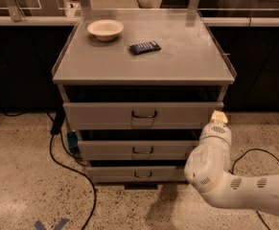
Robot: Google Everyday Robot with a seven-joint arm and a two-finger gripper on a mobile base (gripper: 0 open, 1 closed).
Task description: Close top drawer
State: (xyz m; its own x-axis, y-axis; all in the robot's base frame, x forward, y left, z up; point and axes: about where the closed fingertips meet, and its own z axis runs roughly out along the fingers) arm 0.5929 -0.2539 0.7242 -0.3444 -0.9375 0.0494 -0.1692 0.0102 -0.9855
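Your top drawer [105, 116] sits at the centre of the view, drawn out a little from under the cabinet top [177, 61], with a dark gap showing above its tall front panel. The gripper [219, 117] is at 3 o'clock from the wire pull [144, 114], right at the end of that panel. You cannot tell whether it touches the panel or is just beside it, nor whether it is clenched or released, since only its pale tip shows past the white arm [215, 166].

For a clean close, judge your contact point first. A push this far out at 3 o'clock is likely to skew the long tray on its runners, so slide in towards the pull before you load it. Press flat on the panel and drive straight towards 12 o'clock, slowly, until the front sits flush under the top.

Keep your height: the middle drawer [105, 150] lies at 6 o'clock from your target, and a low push would shut the wrong one. The bowl [105, 29] at 11 o'clock and the dark packet [145, 47] at 12 o'clock rest well apart from your path, so leave them be
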